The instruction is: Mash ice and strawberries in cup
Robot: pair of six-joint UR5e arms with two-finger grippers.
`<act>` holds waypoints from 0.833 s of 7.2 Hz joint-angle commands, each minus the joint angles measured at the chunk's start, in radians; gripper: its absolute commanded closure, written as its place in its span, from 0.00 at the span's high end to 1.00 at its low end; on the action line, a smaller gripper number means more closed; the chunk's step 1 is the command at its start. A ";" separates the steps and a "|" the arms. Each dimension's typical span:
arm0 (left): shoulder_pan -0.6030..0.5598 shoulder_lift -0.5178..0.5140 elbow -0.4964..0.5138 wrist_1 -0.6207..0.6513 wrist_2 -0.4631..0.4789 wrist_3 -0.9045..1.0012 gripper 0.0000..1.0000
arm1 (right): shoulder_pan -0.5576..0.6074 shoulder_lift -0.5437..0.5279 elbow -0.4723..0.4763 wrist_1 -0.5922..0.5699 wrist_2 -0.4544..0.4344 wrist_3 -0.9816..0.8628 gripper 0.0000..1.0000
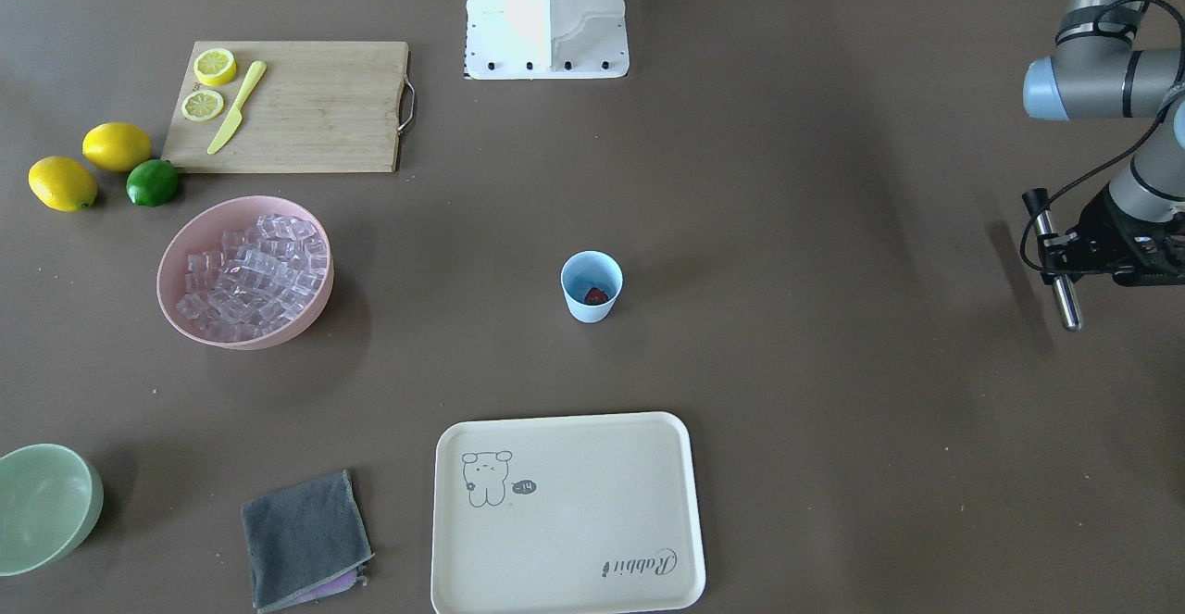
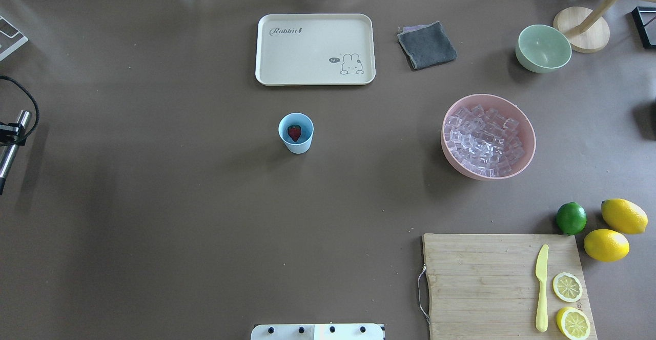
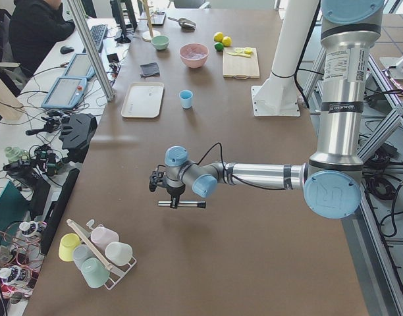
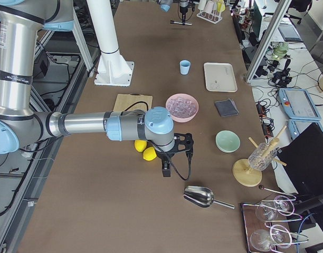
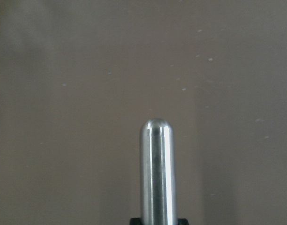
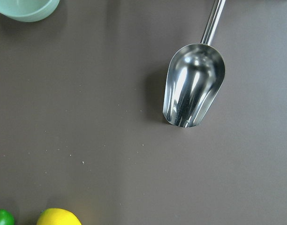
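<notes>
Brown table [image 1: 833, 364]: strawberry [image 2: 294, 133] in cup [image 2: 299, 148]; left tool [image 1: 1055, 253], edge-cropped, pinches metal rod [image 1: 1066, 304]; right tool [image 4: 169, 167]: cannot tell

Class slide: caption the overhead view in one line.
Strawberry in the blue cup at centre; ice sits in the pink bowl.

Silver tubes [image 3: 261, 176], pale-blue joint caps [image 3: 332, 195], a looping black cable [image 1: 1092, 174], black left hand [image 1: 1055, 253], white pedestal [image 1: 546, 12].
</notes>
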 commanded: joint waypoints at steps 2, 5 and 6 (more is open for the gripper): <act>-0.013 0.001 0.013 -0.023 -0.003 0.003 0.98 | 0.000 0.000 -0.001 0.000 0.000 0.000 1.00; -0.241 -0.027 0.011 0.074 -0.197 0.146 0.98 | 0.008 0.000 0.014 0.000 0.000 -0.008 1.00; -0.318 -0.030 0.004 0.132 -0.219 0.241 0.98 | 0.008 0.000 0.014 0.000 -0.001 -0.008 1.00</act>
